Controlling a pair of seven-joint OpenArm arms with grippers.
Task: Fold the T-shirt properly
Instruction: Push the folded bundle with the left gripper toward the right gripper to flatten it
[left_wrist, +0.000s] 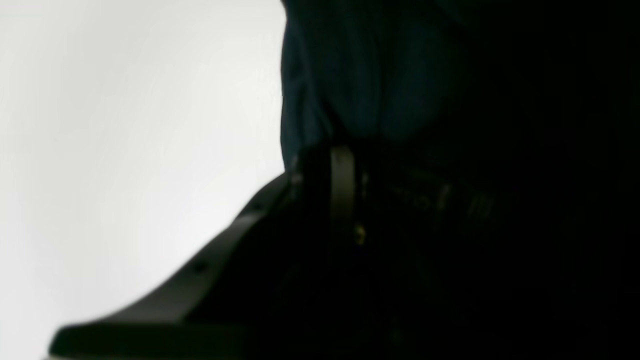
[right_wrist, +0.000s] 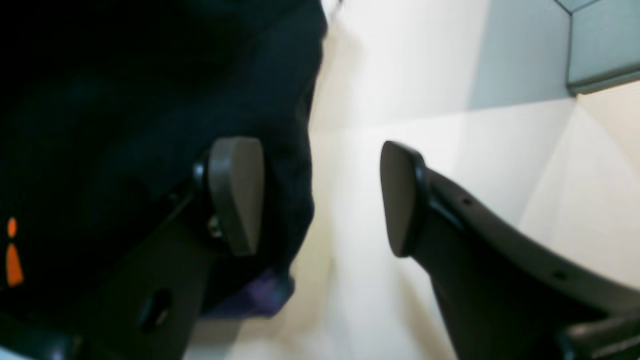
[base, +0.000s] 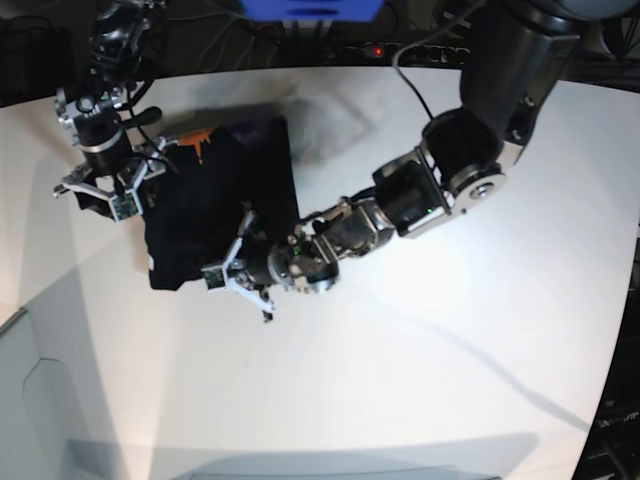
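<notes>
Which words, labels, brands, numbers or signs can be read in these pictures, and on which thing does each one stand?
No text can be read in any view.
Orange print on the black T-shirt: only blurred orange shapes, no letters to make out.
Small white mark at the T-shirt's lower edge: too small to read.
Blue thing at the top edge of the base view: no writing visible.

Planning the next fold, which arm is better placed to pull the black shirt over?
Left, probably. The left tool is shut on the hem of the black cloth T-shirt, while the right tool stands open at its edge, gripping nothing.
</notes>
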